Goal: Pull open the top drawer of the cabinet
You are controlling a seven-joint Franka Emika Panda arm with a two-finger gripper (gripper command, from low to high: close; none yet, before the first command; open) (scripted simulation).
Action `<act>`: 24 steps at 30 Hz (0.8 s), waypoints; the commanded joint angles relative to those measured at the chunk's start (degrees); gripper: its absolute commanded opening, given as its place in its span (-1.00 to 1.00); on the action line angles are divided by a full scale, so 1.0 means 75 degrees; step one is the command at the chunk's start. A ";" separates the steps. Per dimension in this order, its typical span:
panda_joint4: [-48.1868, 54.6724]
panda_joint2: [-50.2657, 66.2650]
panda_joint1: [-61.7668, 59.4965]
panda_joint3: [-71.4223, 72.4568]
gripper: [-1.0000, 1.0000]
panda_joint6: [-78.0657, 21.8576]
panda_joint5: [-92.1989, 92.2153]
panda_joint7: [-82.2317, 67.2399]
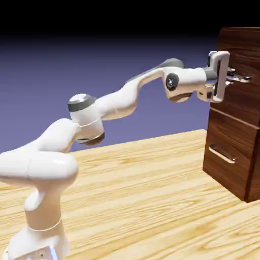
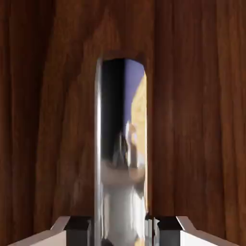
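Top drawer (image 1: 244, 76): upper half of the cabinet, at the exterior view's right edge, its dark walnut front facing the arm.
Top handle (image 2: 122, 153): there it is, a silver bar filling the middle of the hand view, mirror-bright, with wood grain on either side of it.
Gripper (image 1: 234, 77): level at the drawer front and clamped down narrow on that top handle; in the hand view both grey fingertips (image 2: 77, 226) press against the bar from either side.
Cabinet (image 1: 238, 167): tall dark brown chest standing on the table at the right.
Lower drawer (image 1: 231, 152): below the hand, its own silver handle (image 1: 222, 154) untouched, well apart from the gripper.
Arm (image 1: 122, 99): white, rising from the lower left and stretching right to the cabinet.
Table (image 1: 142, 203): light wood planks under arm and cabinet.
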 commanded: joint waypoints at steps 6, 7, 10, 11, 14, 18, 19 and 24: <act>-0.1662 0.0093 0.1161 -0.0201 -1.00 -0.0492 0.0045 -0.0388; -0.1938 0.0111 0.1362 -0.0241 -1.00 -0.0567 0.0037 -0.0444; -0.2769 0.0169 0.1982 -0.0372 -1.00 -0.0779 -0.0017 -0.0594; -0.3046 0.0191 0.2195 -0.0420 -1.00 -0.0844 -0.0045 -0.0638; -0.3876 0.0268 0.2854 -0.0581 -1.00 -0.1022 -0.0162 -0.0750; -0.4983 0.0404 0.3793 -0.0839 -1.00 -0.1207 -0.0408 -0.0850; -0.5260 0.0446 0.4040 -0.0912 -1.00 -0.1241 -0.0488 -0.0864; -0.6637 0.0726 0.5372 -0.1335 -1.00 -0.1320 -0.1032 -0.0843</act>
